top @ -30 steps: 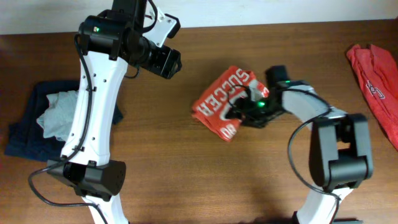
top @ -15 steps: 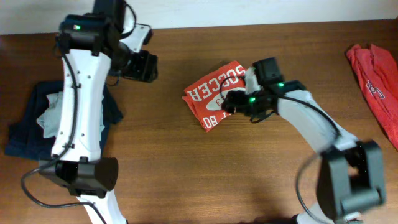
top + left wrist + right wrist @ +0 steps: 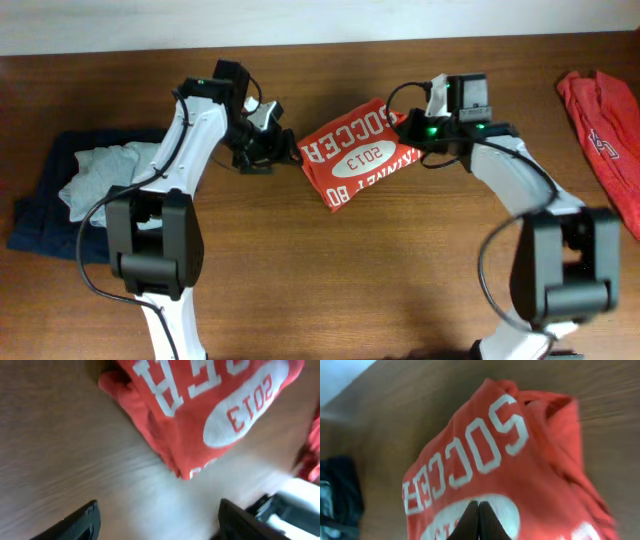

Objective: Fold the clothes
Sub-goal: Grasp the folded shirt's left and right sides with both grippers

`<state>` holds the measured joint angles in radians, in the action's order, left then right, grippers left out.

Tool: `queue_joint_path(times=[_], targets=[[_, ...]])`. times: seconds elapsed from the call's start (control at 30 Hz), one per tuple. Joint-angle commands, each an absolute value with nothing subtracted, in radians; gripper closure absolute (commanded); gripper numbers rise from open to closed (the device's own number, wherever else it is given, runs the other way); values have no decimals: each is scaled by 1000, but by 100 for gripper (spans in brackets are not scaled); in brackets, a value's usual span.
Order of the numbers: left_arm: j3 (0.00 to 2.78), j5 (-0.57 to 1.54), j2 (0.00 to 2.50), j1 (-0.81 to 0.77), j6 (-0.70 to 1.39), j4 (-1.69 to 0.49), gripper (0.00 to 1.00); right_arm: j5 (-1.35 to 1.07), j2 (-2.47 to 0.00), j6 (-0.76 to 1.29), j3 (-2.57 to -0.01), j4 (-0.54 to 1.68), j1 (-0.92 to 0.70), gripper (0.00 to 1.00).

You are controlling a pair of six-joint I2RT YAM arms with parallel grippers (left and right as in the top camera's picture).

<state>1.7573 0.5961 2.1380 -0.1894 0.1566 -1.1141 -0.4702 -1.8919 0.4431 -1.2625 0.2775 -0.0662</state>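
Left gripper (image 3: 159,524) gapes wide and empty, the folded SOCCER 2013 T-shirt (image 3: 200,415) just ahead. Right gripper (image 3: 478,520), fingers pressed together on nothing, sits over its print.

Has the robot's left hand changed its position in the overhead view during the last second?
Yes. The left hand moved down the image, away from the brown wooden table's far edge, and now sits beside the folded orange-red cotton T-shirt.

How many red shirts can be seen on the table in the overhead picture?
2. The folded red shirt with the SOCCER print lies in the middle. The crumpled red shirt lies at the right edge, partly cut off by the picture. More may be out of view.
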Motion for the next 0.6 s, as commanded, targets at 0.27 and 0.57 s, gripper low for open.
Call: queue_joint_path(times=[0.27,0.57], targets=[[1452,693,2132,-226,494,-661,24,-621,-2092,536,-1268,229,-72,96],[1198,651,2134,-330,933,-219,1,-621,-2092,536,-1268,250,-72,96]])
